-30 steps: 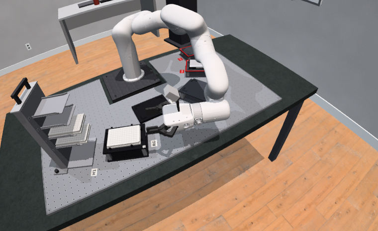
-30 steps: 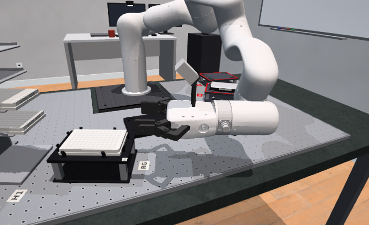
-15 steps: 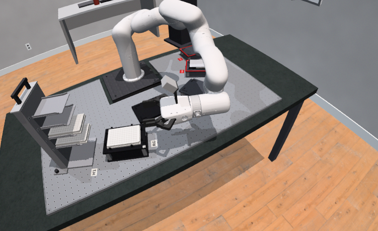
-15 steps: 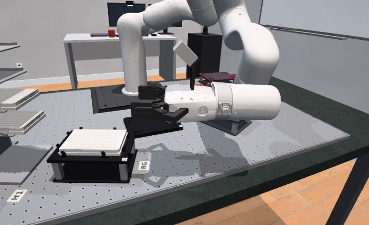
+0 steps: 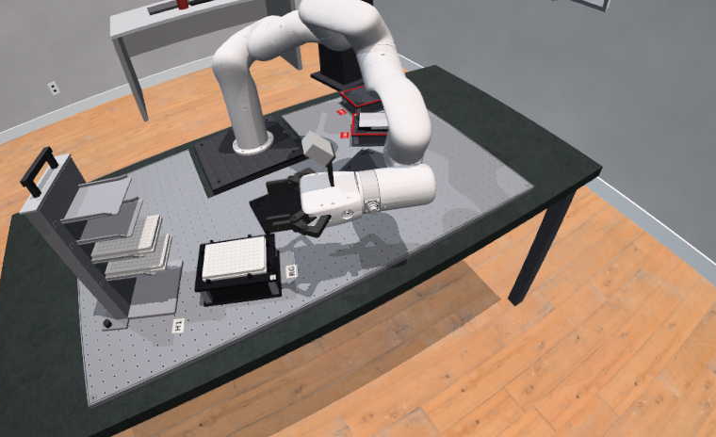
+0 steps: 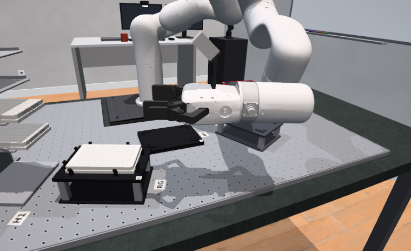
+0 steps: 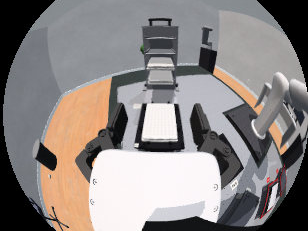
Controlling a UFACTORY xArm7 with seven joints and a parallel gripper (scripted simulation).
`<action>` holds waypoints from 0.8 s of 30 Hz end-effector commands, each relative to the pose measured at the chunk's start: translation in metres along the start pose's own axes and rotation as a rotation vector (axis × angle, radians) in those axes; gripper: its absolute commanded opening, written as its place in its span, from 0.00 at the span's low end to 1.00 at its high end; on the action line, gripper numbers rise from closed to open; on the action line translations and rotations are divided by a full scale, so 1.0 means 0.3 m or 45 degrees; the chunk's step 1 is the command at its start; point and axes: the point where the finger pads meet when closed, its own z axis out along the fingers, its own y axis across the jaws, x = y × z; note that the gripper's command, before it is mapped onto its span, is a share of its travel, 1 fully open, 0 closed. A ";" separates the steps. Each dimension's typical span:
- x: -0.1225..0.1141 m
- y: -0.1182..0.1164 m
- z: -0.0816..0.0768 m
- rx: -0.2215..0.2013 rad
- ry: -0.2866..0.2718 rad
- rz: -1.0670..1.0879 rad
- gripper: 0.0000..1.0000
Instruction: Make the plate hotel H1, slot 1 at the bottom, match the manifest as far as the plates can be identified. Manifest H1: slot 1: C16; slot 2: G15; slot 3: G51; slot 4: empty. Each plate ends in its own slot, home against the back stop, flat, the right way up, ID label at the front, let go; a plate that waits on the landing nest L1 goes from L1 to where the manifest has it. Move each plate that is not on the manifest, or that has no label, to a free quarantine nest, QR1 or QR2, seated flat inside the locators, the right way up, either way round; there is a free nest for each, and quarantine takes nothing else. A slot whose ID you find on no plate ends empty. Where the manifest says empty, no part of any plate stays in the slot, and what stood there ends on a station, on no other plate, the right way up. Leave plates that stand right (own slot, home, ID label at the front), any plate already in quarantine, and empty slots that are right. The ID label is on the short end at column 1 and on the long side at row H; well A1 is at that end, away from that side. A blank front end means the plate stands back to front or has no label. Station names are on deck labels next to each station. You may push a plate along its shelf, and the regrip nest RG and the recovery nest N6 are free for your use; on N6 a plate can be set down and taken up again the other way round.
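Note:
A white well plate lies flat on the raised black RG nest. The plate hotel H1 stands at the left. It holds one plate on the bottom shelf and one on the second shelf. The two upper shelves are bare. My gripper is open and empty. It lies level, points at the RG plate and the hotel, and hangs apart from the plate, above the open deck beside a flat black nest.
Two red-edged quarantine nests stand at the back right; the nearer one holds a plate, the farther one is bare. A raised dark nest stands under my forearm. Deck labels RG and H1 lie by their stations.

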 end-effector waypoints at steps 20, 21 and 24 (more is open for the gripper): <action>0.008 -0.003 0.000 0.000 -0.299 0.005 1.00; 0.008 -0.003 0.000 0.001 -0.321 0.005 1.00; 0.008 -0.003 0.000 0.001 -0.384 0.005 1.00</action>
